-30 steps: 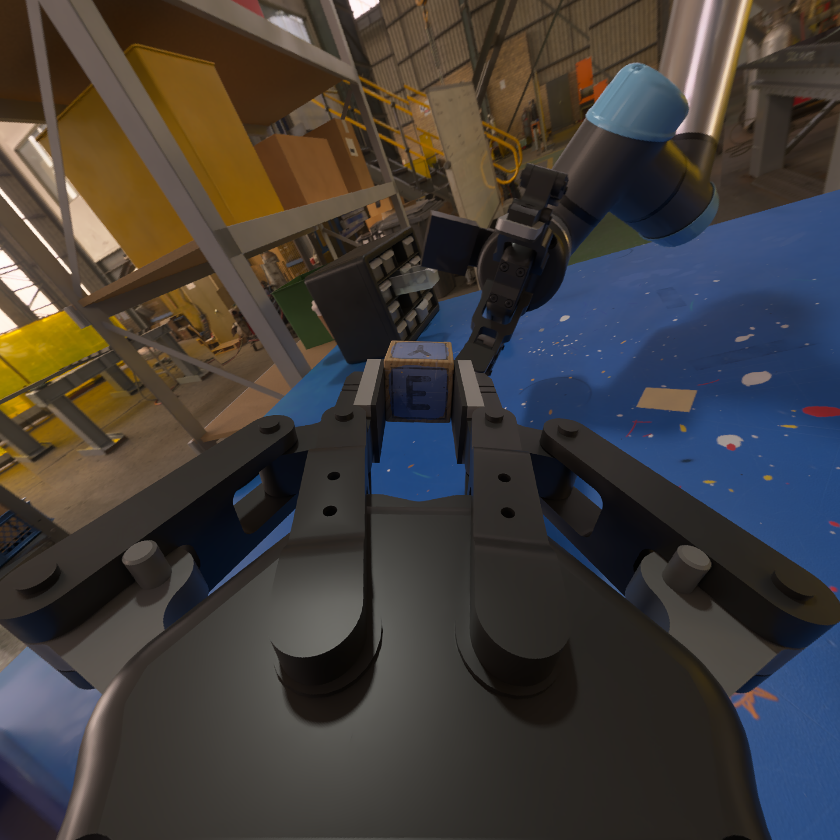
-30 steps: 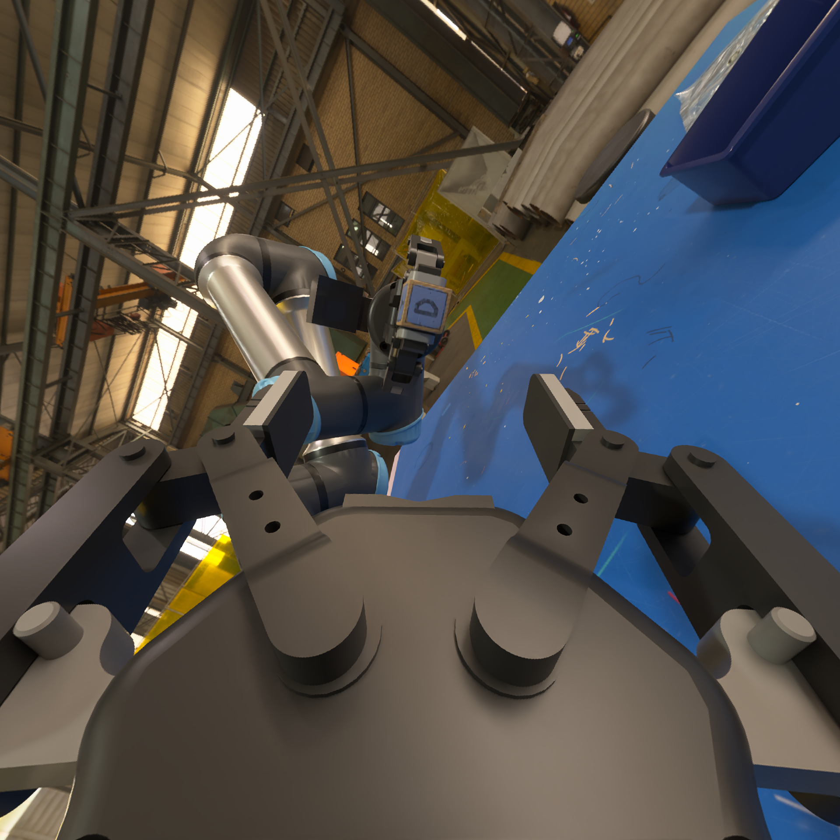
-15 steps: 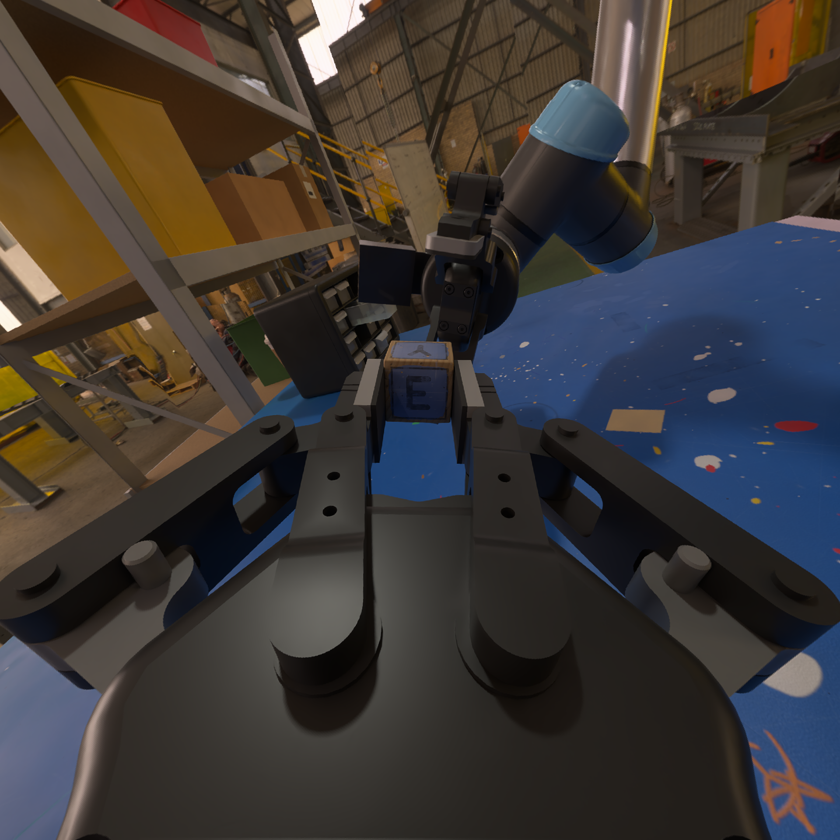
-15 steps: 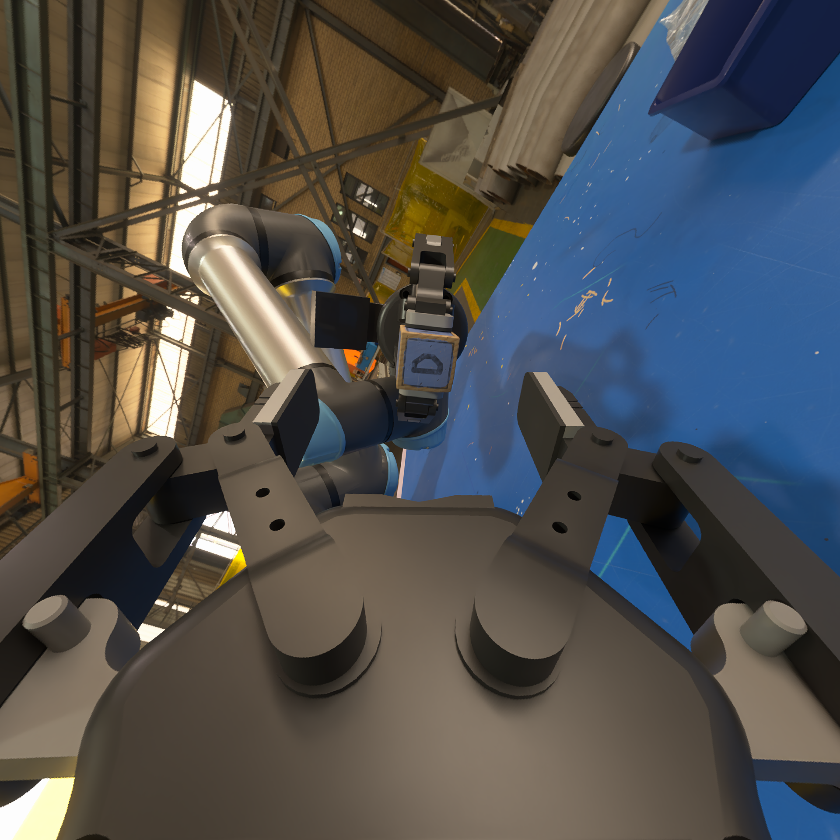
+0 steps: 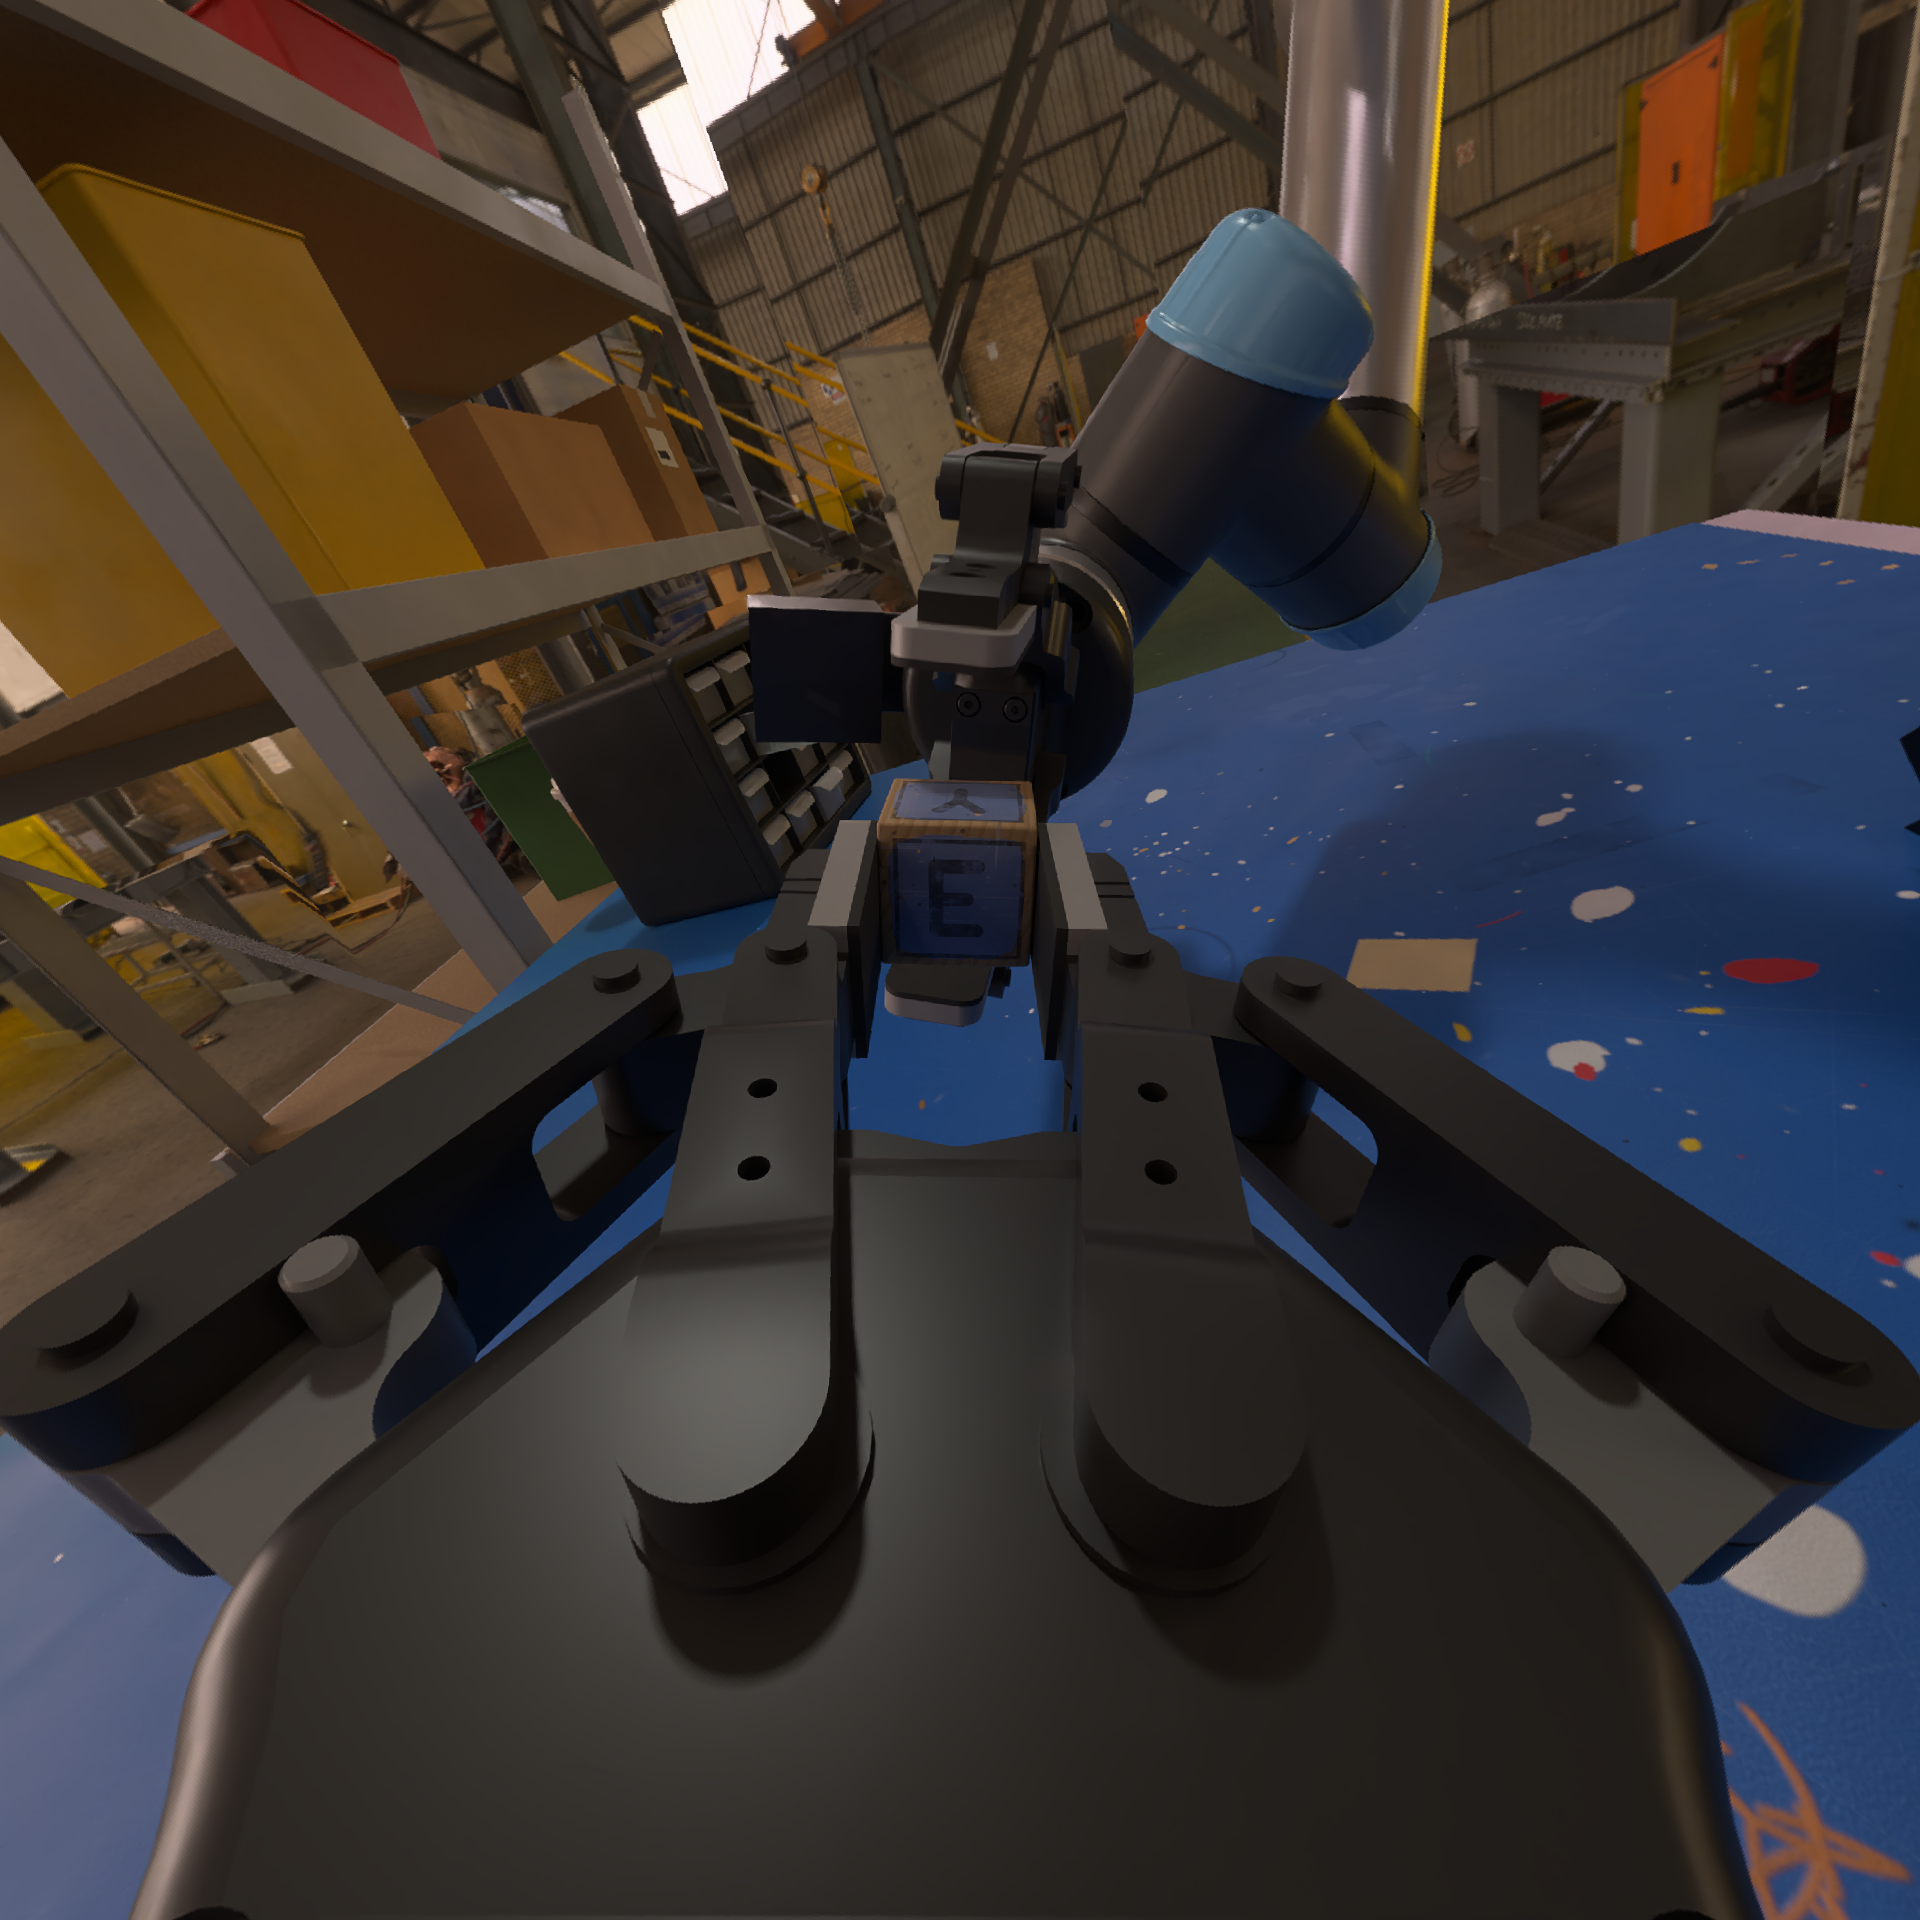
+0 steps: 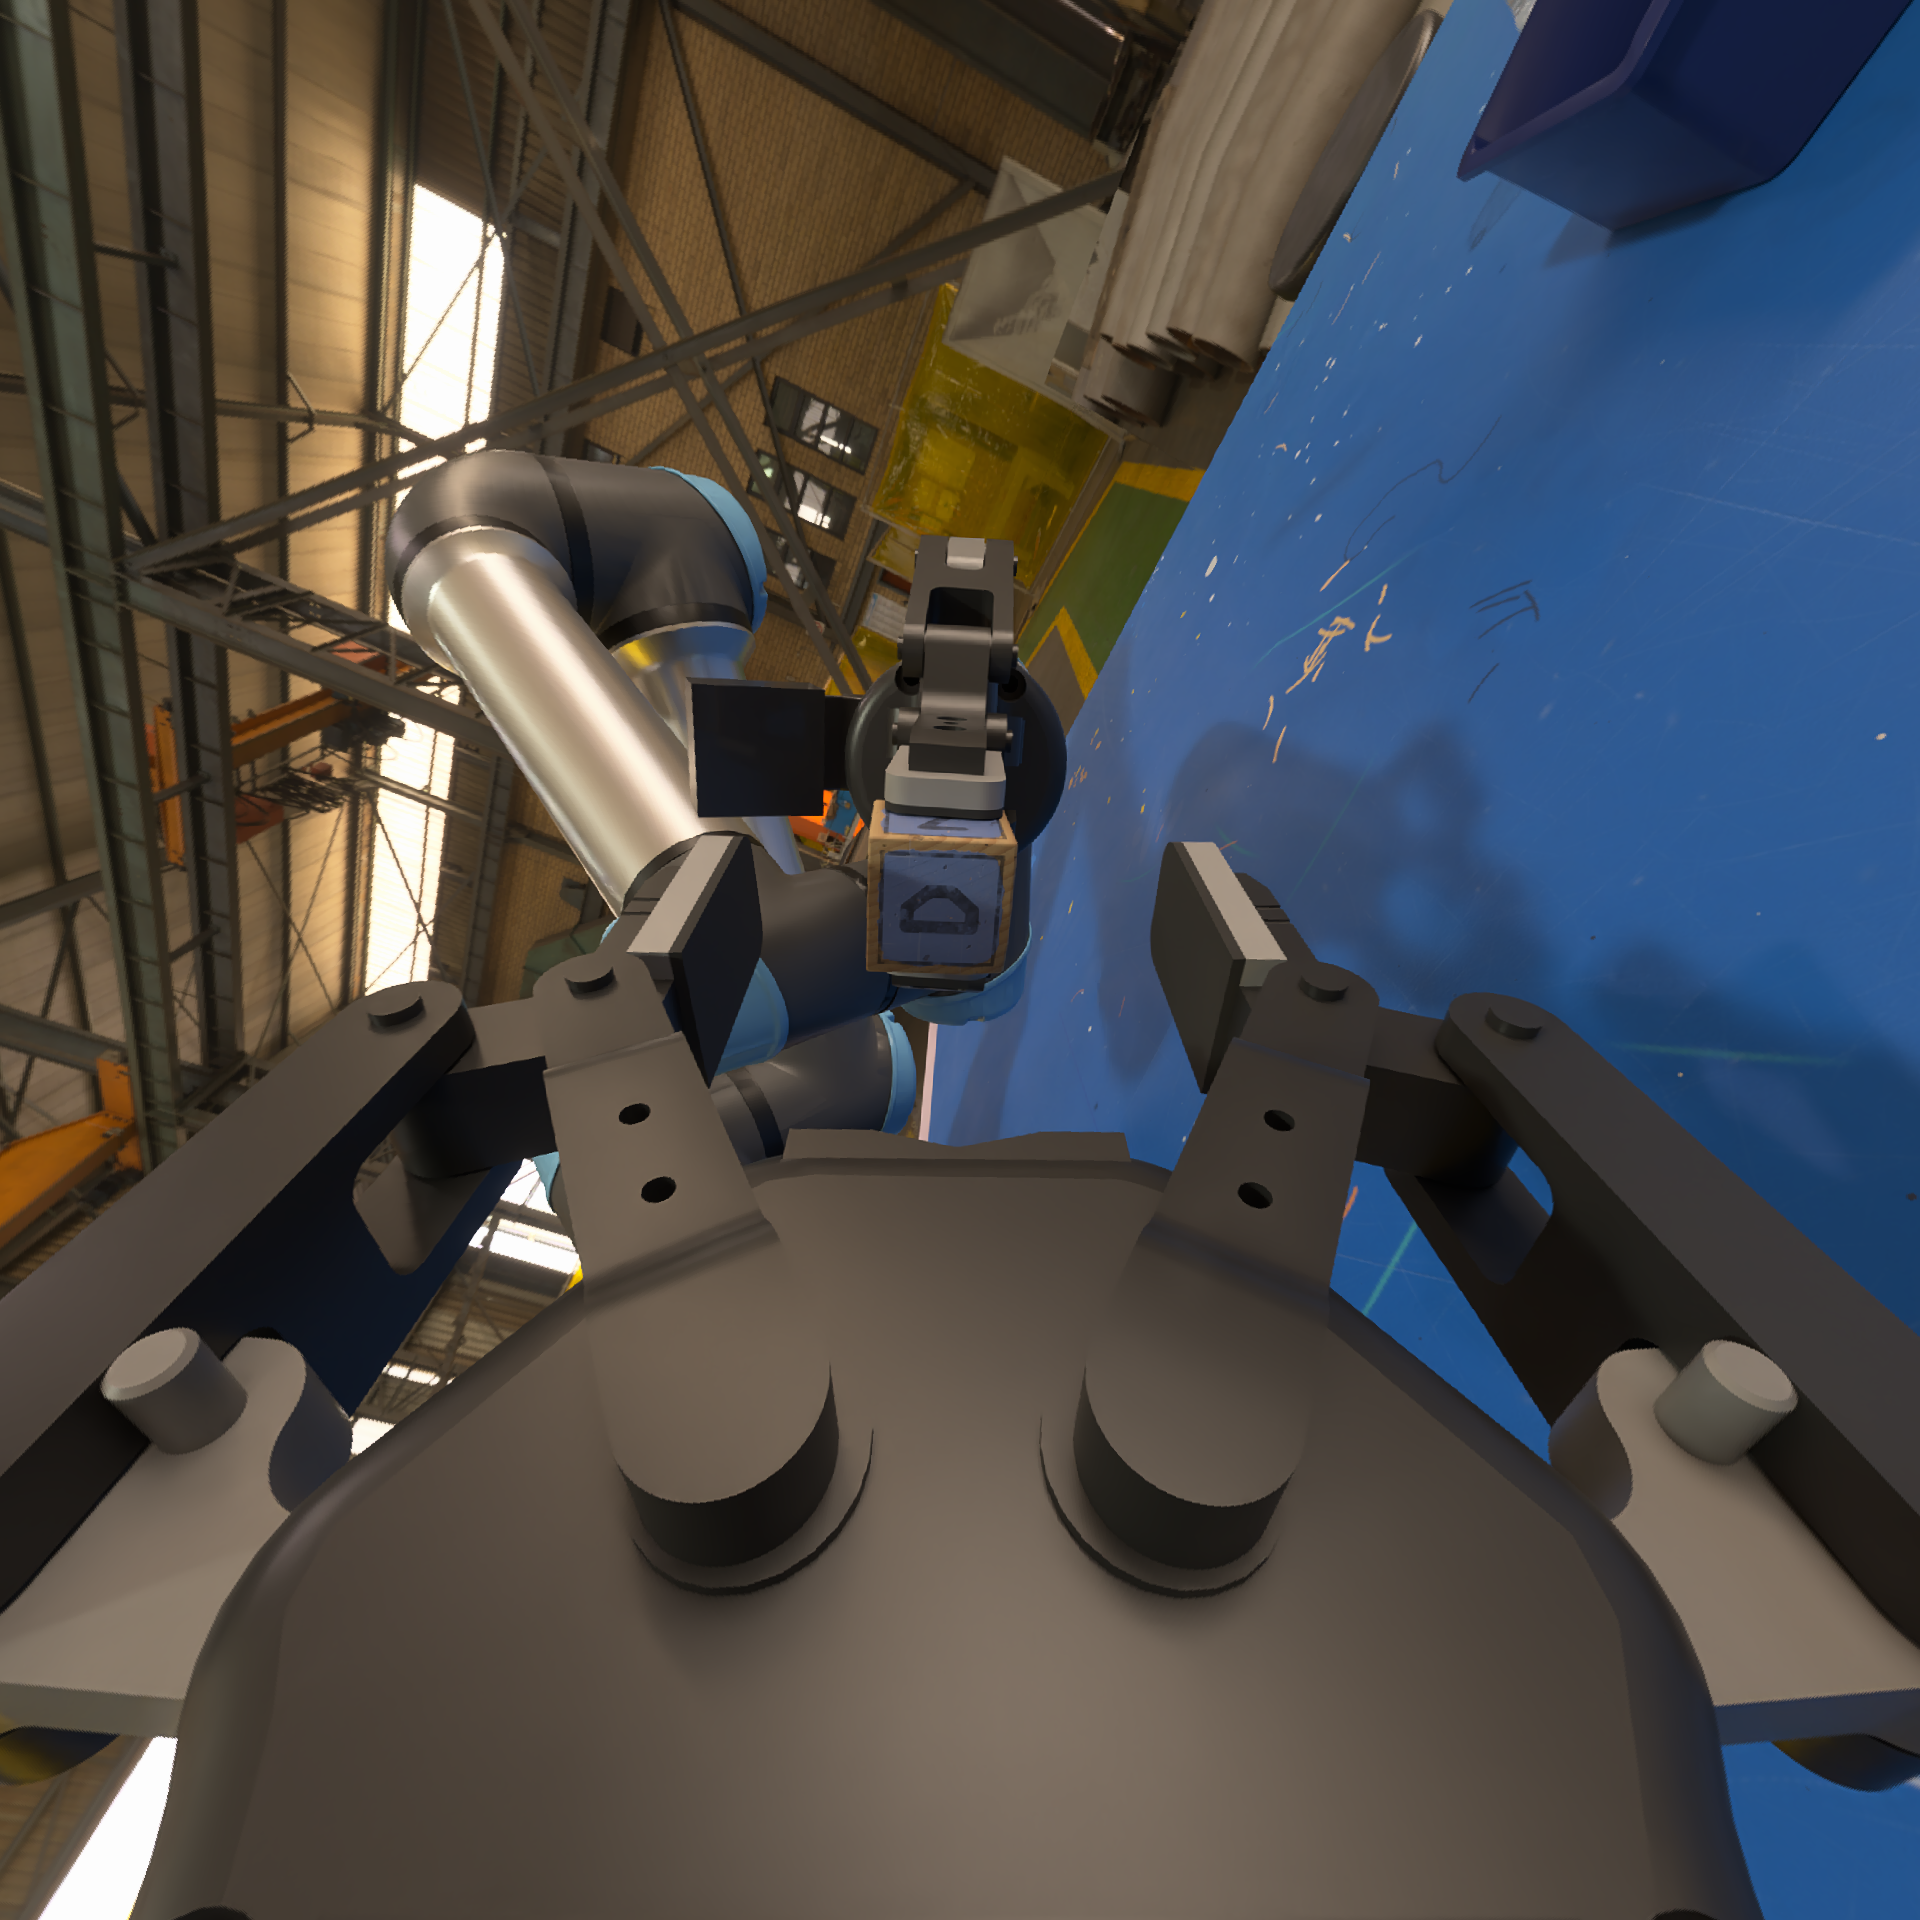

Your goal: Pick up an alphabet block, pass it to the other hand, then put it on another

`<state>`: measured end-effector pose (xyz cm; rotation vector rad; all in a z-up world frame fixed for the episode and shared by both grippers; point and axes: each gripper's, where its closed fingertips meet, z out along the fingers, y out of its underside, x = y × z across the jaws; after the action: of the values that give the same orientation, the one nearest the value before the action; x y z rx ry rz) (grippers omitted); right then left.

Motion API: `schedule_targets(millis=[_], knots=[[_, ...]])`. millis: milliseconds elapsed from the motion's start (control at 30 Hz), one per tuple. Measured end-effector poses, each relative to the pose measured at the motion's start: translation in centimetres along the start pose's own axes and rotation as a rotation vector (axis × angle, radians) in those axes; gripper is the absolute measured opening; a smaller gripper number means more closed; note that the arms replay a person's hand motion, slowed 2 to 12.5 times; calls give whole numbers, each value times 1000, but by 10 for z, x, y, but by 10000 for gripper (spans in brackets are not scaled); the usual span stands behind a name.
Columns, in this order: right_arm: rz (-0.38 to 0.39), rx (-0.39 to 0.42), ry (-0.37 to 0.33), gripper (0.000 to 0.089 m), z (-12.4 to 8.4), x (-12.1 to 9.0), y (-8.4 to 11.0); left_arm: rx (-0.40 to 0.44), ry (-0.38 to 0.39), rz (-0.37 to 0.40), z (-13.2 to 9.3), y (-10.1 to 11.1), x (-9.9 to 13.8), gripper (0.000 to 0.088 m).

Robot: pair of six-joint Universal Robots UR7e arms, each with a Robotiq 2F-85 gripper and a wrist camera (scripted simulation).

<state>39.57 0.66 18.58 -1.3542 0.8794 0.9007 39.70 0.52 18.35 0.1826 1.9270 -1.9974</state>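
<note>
My left gripper is shut on a wooden alphabet block with blue faces and holds it in the air above the blue table. My right gripper is open, with one pad on each side of the same block, which sits a little beyond the pads and apart from them. In the left wrist view the right gripper faces me just behind the block, turned a quarter turn against my fingers. No other block is in view.
A black drawer cabinet stands at the table's far left edge, beside metal shelving with yellow and brown boxes. A dark blue bin stands far off on the table. A tan square patch lies flat on the table.
The two grippers have come closer together. The right gripper now fills more of the left wrist view, and the block has moved in between the right gripper's open pads.
</note>
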Motion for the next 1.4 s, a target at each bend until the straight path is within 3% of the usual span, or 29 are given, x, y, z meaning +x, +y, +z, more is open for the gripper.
schedule_targets(millis=[433,567,1067,1100,1133,1167,1267,1400], knots=[[30,-37,-50,443,10,2,6,-20,-3,10,1,5,3,253],[33,-46,-70,252,12,0,6,-18,0,5,1,6,4,252],[-12,-78,2,253,4,2,7,1,-55,-24,2,8,3,275],[-18,-76,9,252,2,2,6,1,-61,-28,2,8,2,361],[-24,-73,16,252,-1,2,5,1,-68,-31,2,9,1,501],[-30,-69,24,252,-4,1,4,0,-73,-35,1,9,0,574],[-50,-56,52,252,-15,0,0,-4,-83,-47,1,10,-1,704],[-80,-38,107,252,-35,0,-6,-10,-87,-61,0,12,-2,800]])
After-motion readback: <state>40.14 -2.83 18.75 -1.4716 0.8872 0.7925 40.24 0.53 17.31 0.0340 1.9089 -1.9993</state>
